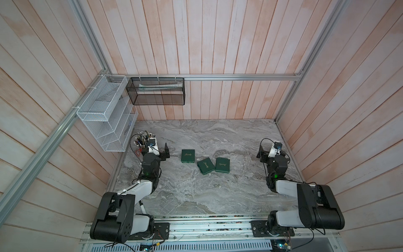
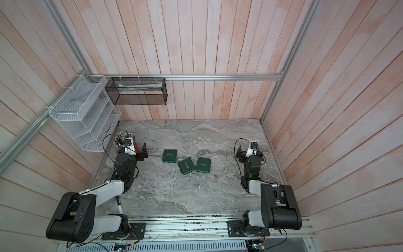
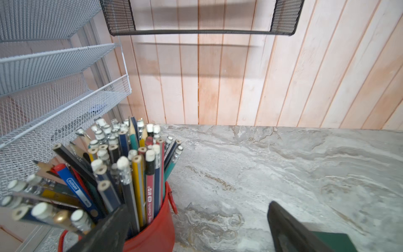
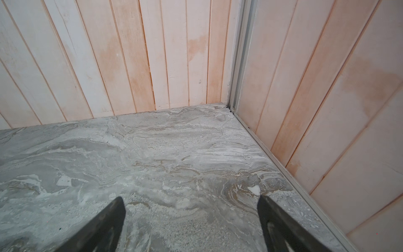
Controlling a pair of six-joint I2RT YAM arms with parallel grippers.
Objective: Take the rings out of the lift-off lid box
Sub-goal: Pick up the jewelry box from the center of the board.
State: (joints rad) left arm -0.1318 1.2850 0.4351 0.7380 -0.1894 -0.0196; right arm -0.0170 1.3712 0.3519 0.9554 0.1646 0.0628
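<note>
Three shut dark green boxes with gold script lie mid-table in both top views: one to the left [image 1: 188, 156], one turned askew in the middle [image 1: 205, 166] and one to the right [image 1: 222, 165]. I cannot tell which is the lift-off lid box. The rings are hidden. My left gripper [image 1: 160, 150] hovers open left of the boxes, next to a pencil cup; in the left wrist view its fingers [image 3: 281, 220] stand wide apart, one in front of the cup, a green box corner [image 3: 335, 241] beside the other. My right gripper [image 1: 271, 151] is open near the right wall, empty over the table [image 4: 190, 198].
A red cup full of pencils [image 3: 152, 227] stands right against the left gripper's finger [image 1: 141, 141]. A white mesh shelf [image 1: 104, 113] and a black mesh basket [image 1: 157, 91] hang on the walls at the back left. A small white scrap [image 1: 209, 174] lies by the middle box.
</note>
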